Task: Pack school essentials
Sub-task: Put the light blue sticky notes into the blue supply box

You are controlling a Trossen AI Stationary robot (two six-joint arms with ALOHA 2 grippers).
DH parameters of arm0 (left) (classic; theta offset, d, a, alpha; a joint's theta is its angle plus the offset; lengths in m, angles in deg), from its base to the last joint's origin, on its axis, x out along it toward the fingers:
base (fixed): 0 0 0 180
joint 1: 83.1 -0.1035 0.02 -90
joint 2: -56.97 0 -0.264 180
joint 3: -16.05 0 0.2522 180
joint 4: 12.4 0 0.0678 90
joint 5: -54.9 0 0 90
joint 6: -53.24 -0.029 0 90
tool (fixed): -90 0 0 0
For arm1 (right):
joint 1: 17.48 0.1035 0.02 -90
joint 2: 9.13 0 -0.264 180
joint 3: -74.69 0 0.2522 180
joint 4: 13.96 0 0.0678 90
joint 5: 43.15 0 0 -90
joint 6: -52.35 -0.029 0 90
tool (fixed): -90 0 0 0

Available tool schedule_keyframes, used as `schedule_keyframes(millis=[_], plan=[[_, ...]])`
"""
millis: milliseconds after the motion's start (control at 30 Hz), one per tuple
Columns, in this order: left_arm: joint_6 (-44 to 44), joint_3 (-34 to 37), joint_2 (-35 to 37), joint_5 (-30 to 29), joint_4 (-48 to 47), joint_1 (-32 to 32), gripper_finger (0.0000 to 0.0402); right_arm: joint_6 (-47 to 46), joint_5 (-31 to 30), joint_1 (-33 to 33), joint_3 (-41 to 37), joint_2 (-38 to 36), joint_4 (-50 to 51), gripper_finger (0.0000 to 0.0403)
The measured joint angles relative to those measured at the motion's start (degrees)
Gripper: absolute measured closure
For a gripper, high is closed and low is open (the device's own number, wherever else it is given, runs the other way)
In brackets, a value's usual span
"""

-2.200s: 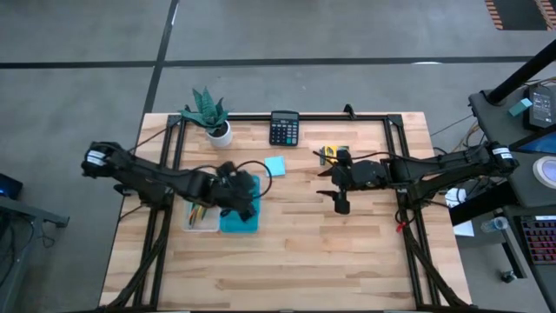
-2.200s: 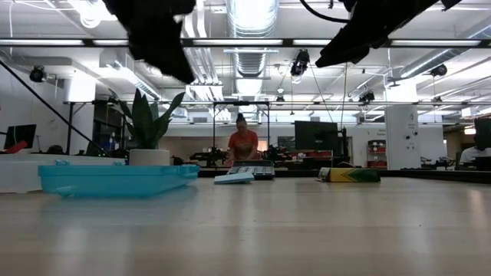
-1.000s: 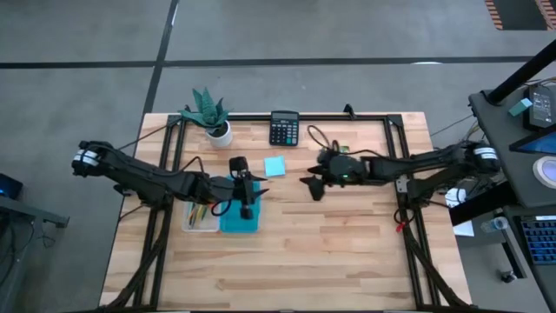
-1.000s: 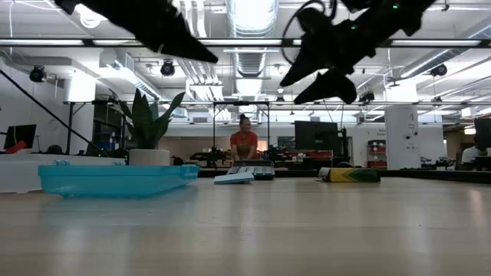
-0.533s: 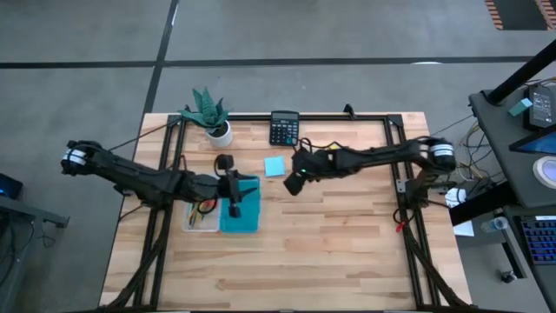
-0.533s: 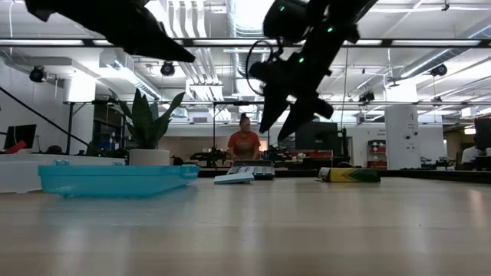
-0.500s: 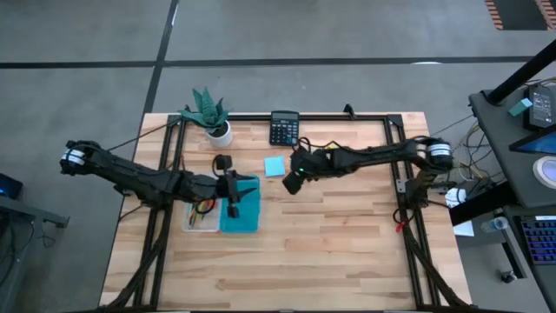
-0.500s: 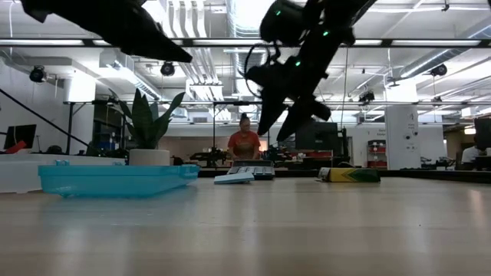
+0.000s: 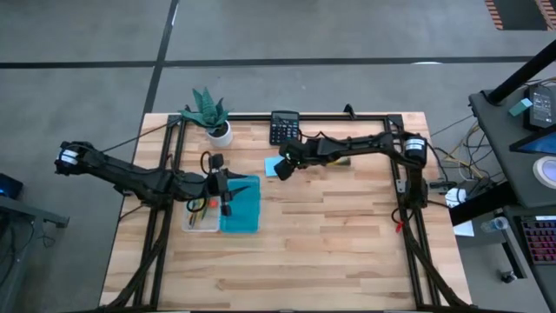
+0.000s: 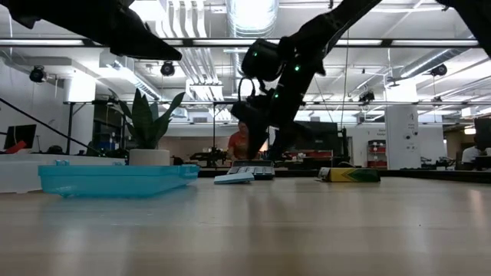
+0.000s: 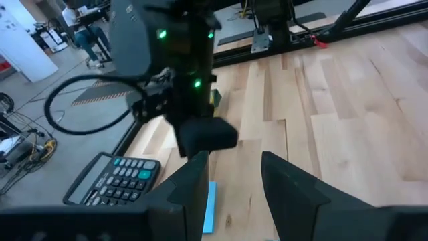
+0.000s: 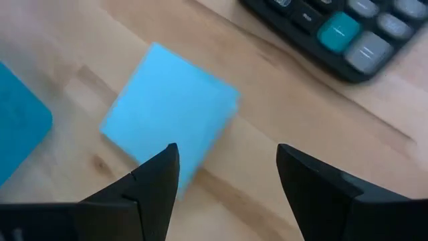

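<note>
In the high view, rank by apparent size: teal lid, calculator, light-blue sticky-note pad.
1. Teal lid, clearly largest.
2. Calculator.
3. Light-blue sticky-note pad, smallest, though the right gripper partly covers it, so its full extent is unsure.

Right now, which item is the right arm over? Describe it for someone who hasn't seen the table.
Find the black calculator at the table's far edge. Just in front of it lies the sticky-note pad, beside the teal lid. It is the only flat light-blue square, with the right gripper open above it.

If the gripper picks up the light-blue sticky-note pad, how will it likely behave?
The sticky-note pad lies flat and thin on the table, so it probably is light and may slide when nudged. Its stacked sheets likely bend or fan if pinched at one edge.
</note>
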Motion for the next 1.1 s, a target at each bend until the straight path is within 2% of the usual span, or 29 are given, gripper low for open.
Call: schedule_keyframes(millis=[567,800,933,1100], plan=[[-0.44,0.38,-0.02,-0.15,0.87,0.0,0.0281,1.16,6.98,-2.4,0.54,8.28,-14.39,0.0165],[-0.64,0.53,-0.09,-0.29,0.87,-0.04,0.0281,1.99,8.74,-2.21,0.52,8.65,-17.66,0.0166],[-0.64,0.53,-0.1,-0.48,1.04,-0.04,0.0281,2.09,8.67,-2.23,0.43,9.05,-17.73,0.0188],[-0.64,0.58,-0.13,-0.55,1.25,-0.04,0.0281,1.98,8.07,-2.23,0.45,10.32,-18.25,0.0248]])
